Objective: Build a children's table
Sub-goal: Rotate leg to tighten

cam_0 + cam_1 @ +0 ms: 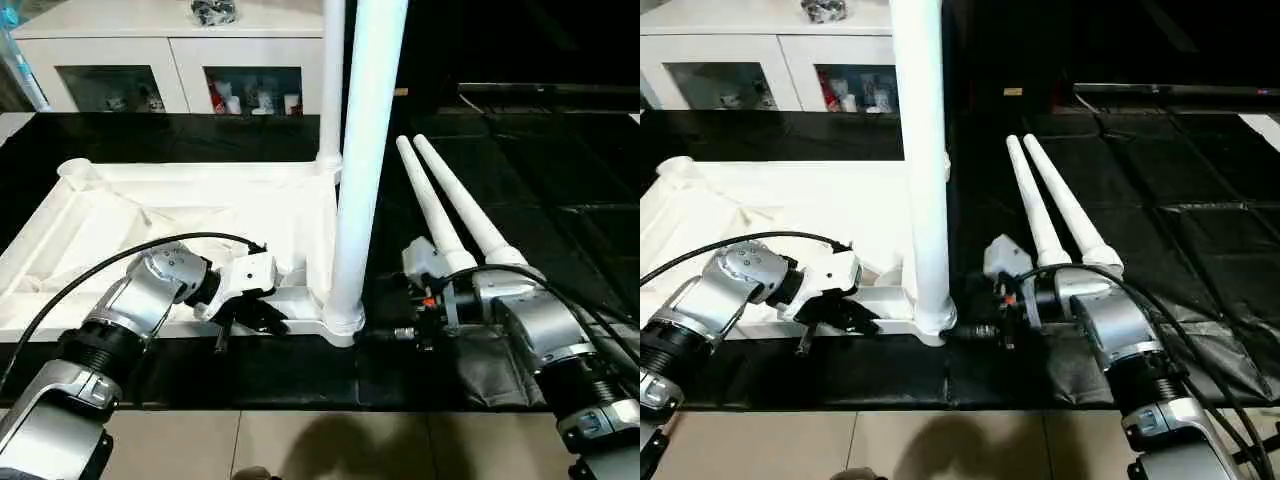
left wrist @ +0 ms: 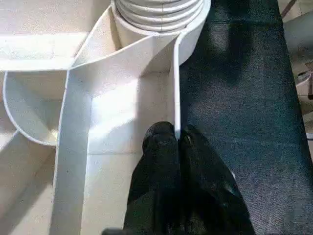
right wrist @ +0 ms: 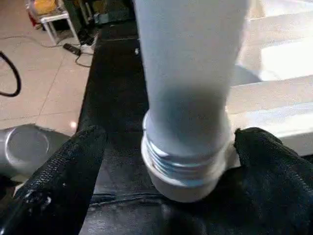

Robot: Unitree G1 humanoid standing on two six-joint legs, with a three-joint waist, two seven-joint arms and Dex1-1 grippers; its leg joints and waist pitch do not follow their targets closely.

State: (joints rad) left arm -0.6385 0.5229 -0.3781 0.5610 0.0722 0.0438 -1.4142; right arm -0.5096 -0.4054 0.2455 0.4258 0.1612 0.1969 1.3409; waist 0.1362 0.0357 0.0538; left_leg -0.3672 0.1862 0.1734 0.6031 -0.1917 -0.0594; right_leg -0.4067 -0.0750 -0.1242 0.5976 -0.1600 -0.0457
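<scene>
Right wrist view puts your right gripper (image 3: 188, 161) spread wide around the near leg (image 1: 365, 160), upright in the tabletop (image 1: 150, 215) corner socket. Left gripper (image 2: 177, 142) pinches the rim. Next, judge: close and twist it home; two legs (image 1: 455, 215) lie beside.

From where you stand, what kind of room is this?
Probably an indoor workshop or lab with a furnished corner: a white glass-door cabinet at the back, a black padded mat as work surface, a tiled floor with loose cables.
</scene>
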